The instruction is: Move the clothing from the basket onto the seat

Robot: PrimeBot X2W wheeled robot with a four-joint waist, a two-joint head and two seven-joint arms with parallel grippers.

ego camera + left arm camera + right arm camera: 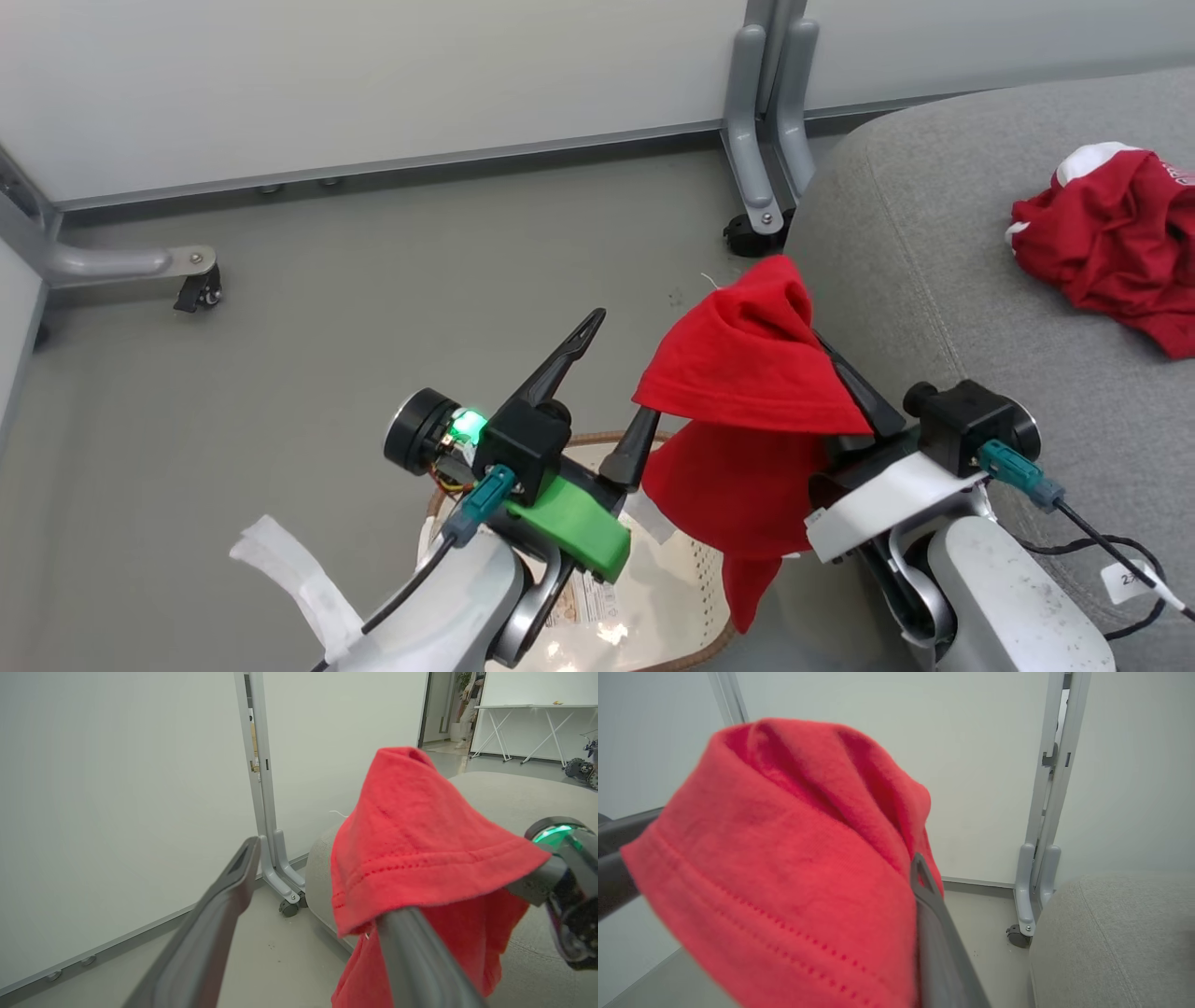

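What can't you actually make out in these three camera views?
Cream-white perforated plastic basket: head view, partly behind the left arm and the hanging red fabric garment.
Its paper floor label: too small to read.
Right claw: right wrist view, second finger buried under that garment.
Crumpled red-and-white garment on the grey upholstered seat: cut off at head view's right edge.

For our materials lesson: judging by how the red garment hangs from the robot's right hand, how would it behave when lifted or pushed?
Probably floppy: the red garment peaks over the right hand and hangs in folds. Likely light: one pinch carries it. It may snag when pulled: its hem lies across a finger of the open left hand.
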